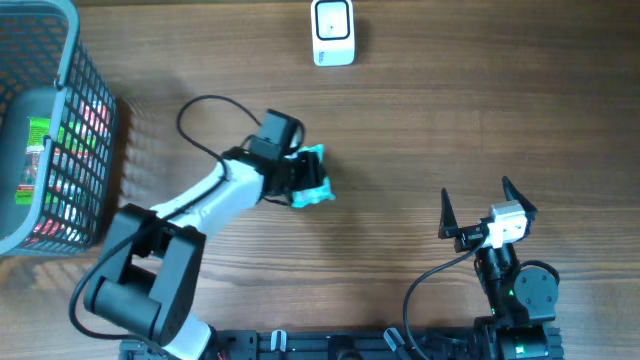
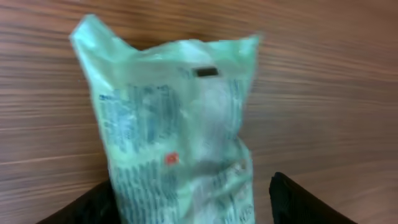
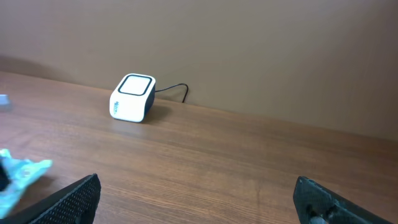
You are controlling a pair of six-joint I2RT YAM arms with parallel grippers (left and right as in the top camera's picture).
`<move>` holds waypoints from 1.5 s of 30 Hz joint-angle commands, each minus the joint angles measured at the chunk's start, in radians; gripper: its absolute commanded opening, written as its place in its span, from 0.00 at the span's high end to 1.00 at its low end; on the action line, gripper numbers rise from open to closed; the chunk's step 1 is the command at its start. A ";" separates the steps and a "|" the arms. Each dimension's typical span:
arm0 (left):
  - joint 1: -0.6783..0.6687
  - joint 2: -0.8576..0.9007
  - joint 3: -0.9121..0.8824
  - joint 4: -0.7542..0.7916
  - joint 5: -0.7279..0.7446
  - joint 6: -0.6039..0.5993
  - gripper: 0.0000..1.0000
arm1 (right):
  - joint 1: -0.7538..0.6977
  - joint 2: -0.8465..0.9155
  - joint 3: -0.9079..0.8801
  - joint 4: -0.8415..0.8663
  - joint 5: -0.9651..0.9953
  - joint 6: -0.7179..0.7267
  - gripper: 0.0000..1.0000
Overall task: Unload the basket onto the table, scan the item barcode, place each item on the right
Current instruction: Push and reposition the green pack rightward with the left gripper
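So the whole thing is happening on a brown wood-grain table (image 1: 420,110), planks running left to right. In the right wrist view a plain brown wall (image 3: 261,43) is standing right behind the far edge, nothing on it.

The pale teal packet (image 1: 314,193) is just off the wood around the middle of the table, a bit to the left. The left gripper (image 1: 300,178) is holding it from above. From the left wrist camera the two dark fingers (image 2: 301,202) are straddling the near end of the bag: one is right at the bag's edge, the other is showing a strip of bare wood between it and the plastic. Still, the jaws are partly spread around the packet and clamping it. The print on the bag is too blurry to read.

The white scanner (image 1: 333,32) is sitting at the far edge, centre, with a dark cable (image 3: 175,89) trailing off toward the wall.

A grey-blue mesh basket (image 1: 85,160) with packaged stuff inside is taking up the far left.

The right gripper (image 1: 475,192) is hanging near right, jaws spread wide, holding nothing.
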 commanded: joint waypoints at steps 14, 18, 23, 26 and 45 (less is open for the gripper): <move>-0.098 -0.009 0.162 -0.111 -0.234 -0.177 0.30 | -0.003 -0.003 -0.001 0.003 0.009 -0.005 0.00; -0.063 0.027 0.158 -0.101 -0.174 -0.179 0.37 | -0.003 -0.003 -0.001 0.003 0.009 -0.005 0.00; -0.064 0.114 0.158 -0.034 -0.034 -0.222 0.53 | -0.003 -0.003 -0.001 0.003 0.009 -0.005 0.00; -0.076 0.147 0.158 -0.010 -0.021 -0.222 0.52 | -0.003 -0.003 -0.001 0.003 0.009 -0.005 0.01; -0.238 0.175 0.158 0.064 -0.111 -0.241 0.64 | -0.003 -0.003 -0.001 0.003 0.009 -0.005 0.00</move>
